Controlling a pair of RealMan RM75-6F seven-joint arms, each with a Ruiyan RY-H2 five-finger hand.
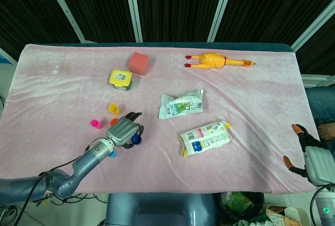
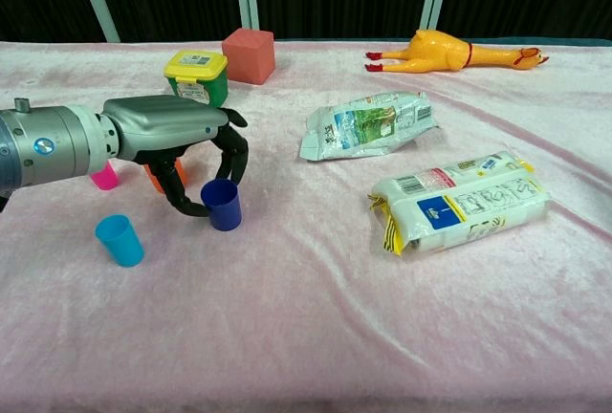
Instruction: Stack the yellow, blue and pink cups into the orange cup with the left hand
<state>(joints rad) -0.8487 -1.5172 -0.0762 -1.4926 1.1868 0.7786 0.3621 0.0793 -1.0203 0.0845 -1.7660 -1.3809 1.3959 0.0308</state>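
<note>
Five small cups are sitting upright on the pink-clothed worktop [image 2: 316, 336], all toward its left side, and none is nested in another. Going left to right in the chest view, the pink cup [image 2: 104, 177] is standing just behind the left arm's wrist, the light blue cup [image 2: 120, 240] is standing alone nearest the camera with nothing showing inside it, and the orange cup [image 2: 153, 175] is peeking out from behind the fingers, its inside hidden. The left robot hand [image 2: 186, 145] is arching over the dark blue cup [image 2: 223, 204], with curled fingertips [image 2: 232, 157] closing on its rim from behind and the thumb low at its side; the cup's base is resting on the cloth. The yellow cup [image 1: 113, 109] is showing only in the head view, standing just behind the hand and apart from the others. Farther back, a green tub with a yellow lid [image 2: 196, 75] is sitting closed, and a red foam cube [image 2: 250, 54] is sitting just to its right. Toward the middle, a crumpled green-and-white packet [image 2: 368, 124] is lying flat, and a white-and-blue packet with yellow ends [image 2: 461, 201] is lying nearer the front. A rubber chicken [image 2: 454, 53] is lying on its side along the far edge. The right robot hand [image 1: 312, 155] is hanging off the worktop's right edge, fingers spread and holding nothing.
</note>
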